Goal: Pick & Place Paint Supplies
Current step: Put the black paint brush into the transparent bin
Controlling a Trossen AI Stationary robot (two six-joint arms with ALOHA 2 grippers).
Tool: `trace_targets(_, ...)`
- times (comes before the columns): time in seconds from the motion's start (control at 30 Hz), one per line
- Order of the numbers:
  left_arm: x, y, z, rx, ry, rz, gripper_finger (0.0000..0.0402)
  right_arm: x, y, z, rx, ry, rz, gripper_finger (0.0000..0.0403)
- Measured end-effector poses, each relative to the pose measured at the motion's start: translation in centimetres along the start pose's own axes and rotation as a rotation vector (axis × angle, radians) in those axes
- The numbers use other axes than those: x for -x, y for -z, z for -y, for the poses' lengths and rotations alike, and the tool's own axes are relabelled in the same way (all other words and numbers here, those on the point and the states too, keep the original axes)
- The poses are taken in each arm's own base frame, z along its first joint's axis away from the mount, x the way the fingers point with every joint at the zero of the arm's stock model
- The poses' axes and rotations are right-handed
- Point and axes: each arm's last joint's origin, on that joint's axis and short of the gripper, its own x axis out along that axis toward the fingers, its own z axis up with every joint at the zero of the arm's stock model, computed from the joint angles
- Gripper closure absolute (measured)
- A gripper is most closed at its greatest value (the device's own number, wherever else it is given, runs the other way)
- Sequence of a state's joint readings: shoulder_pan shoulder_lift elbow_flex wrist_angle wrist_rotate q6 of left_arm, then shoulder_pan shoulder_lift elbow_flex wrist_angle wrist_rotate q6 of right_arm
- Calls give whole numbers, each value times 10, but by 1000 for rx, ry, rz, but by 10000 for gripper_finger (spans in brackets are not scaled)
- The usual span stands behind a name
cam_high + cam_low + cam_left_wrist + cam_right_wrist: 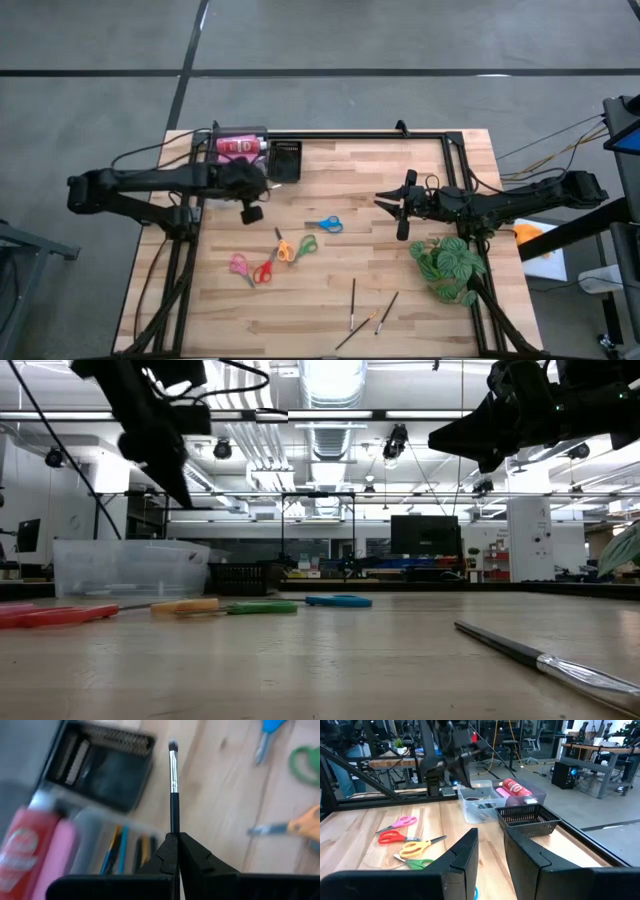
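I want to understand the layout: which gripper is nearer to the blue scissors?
Right. The right gripper hangs just beside the blue scissors, toward the plant; the left gripper, shut on a black brush, is slightly farther, toward the tub.

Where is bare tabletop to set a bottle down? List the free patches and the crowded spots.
Free: the wood between the black basket and the right gripper, and the near-left corner below the pink scissors. Crowded: the scissors row up to the blue scissors, the loose brushes at the near edge, and the plant.
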State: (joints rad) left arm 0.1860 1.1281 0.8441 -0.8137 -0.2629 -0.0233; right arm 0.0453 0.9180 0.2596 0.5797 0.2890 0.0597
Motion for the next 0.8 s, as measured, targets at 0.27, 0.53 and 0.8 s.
trace_targets(0.27, 16, 18, -9, 63, -114, -207, 395, 0, 0, 0, -1, 0, 1, 312)
trace_targets(0.53, 3, 38, -10, 80, -140, -332, 395, 0, 0, 0, 0, 0, 1, 312)
trace_targets(0.8, -8, 38, -8, 56, -125, -347, 394, 0, 0, 0, -1, 0, 1, 312)
